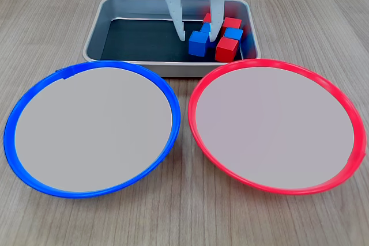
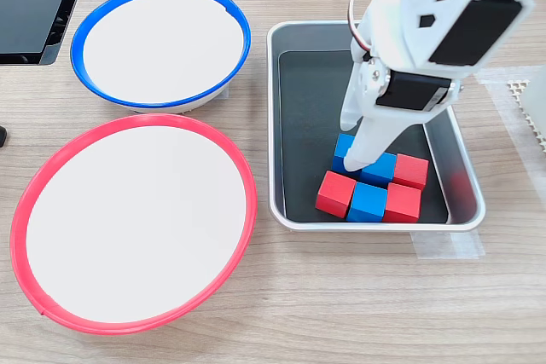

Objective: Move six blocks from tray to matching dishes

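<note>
**Both dishes empty, claw down among tightly packed blocks**

Nearest to the camera in the first exterior view lie the two dishes, the blue-rimmed dish (image 1: 92,128) on the first exterior view's left and the red-rimmed dish (image 1: 277,125) on its right. Both are bare; no block is in them yet. Behind them, farther away, stands the tray (image 1: 115,18), and all the blocks I can see are still inside it, crowded in its right part in the first exterior view.

The gripper (image 1: 196,33) reaches down into the tray with its fingers spread apart. Between them is a blue block (image 1: 198,44), but I cannot tell if the fingers press it already or only stand around it. In the second exterior view one white finger (image 2: 368,138) covers part of the cluster, but I can still count six blocks.

The danger comes from the packing. A red block (image 1: 226,49) sits just beside the blue one, touching or nearly so, and the right finger goes down into the narrow place between them. When the claw closes, I think it may push the red neighbour aside, or pinch two blocks together, or turn the blue one so it slips when lifted. A wrong colour carried to the blue-rimmed dish is also possible.
</note>
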{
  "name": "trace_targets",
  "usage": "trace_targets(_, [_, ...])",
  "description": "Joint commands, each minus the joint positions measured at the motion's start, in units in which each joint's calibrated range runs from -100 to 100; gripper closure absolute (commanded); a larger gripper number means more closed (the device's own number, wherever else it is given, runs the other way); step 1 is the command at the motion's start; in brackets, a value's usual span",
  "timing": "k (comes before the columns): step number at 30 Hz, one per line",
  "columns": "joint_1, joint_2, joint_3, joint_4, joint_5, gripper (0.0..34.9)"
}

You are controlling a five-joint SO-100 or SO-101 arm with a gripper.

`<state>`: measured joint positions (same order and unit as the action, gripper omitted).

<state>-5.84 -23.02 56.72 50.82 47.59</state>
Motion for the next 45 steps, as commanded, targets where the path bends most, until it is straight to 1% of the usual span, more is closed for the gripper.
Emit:
trace_targets(1, [0.5, 0.2, 0.3, -1.2, 0.6, 21.1])
trace_targets(2, [1.3, 0.2, 2.0, -3.2, 1.2, 21.2])
trace_targets(5, [2.2, -0.2, 4.2, -5.7, 1.8, 21.9])
trace_targets(6, [2.7, -0.7, 5.5, -7.3, 2.3, 25.4])
trace_targets(7, [3.3, -1.8, 6.2, -8.0, 2.6, 34.6])
trace_targets(10, [5.4, -3.6, 1.8, -3.4, 2.3, 34.8])
trace_targets(12, [6.1, -3.5, -5.2, 0.8, -0.6, 34.8])
trace_targets(13, [6.5, -2.5, -12.5, 4.1, -4.0, 34.8])
trace_targets(14, [7.5, 0.3, -23.6, 8.3, -8.5, 34.9])
trace_targets(16, [8.8, 4.1, -32.8, 10.5, -11.8, 34.9])
trace_targets(17, [10.5, 9.1, -41.4, 12.1, -14.3, 34.9])
trace_targets(18, [11.4, 12.0, -45.5, 12.5, -15.3, 34.9])
trace_targets(20, [13.2, 17.9, -52.5, 12.0, -17.0, 34.9])
trace_targets(22, [15.2, 25.0, -58.9, 9.9, -18.6, 34.9])
trace_targets(25, [17.2, 34.8, -64.8, 3.9, -19.7, 34.9])
trace_targets(27, [17.7, 38.8, -65.0, -0.1, -18.6, 34.7])
trace_targets(28, [17.9, 40.2, -64.2, -2.2, -17.7, 32.0])
trace_targets(29, [18.1, 41.0, -63.3, -3.5, -16.8, 26.0])
trace_targets(30, [18.2, 41.3, -62.0, -4.4, -15.4, 15.8])
trace_targets(31, [18.2, 41.3, -60.0, -5.9, -14.3, 11.2])
trace_targets(33, [18.1, 40.3, -58.3, -5.7, -13.2, 13.2])
trace_targets(35, [17.8, 37.6, -55.7, -5.1, -12.4, 16.0])
trace_targets(37, [17.3, 32.8, -51.9, -2.8, -11.3, 18.0])
trace_targets(38, [17.0, 30.0, -49.9, -0.9, -10.5, 24.0])
trace_targets(39, [16.6, 26.8, -47.8, 1.6, -9.7, 34.7])
trace_targets(42, [14.8, 16.9, -40.6, 10.0, -7.4, 34.7])
trace_targets(44, [12.6, 9.2, -32.7, 12.5, -6.4, 34.7])
trace_targets(45, [11.1, 5.9, -28.7, 12.7, -6.4, 34.7])
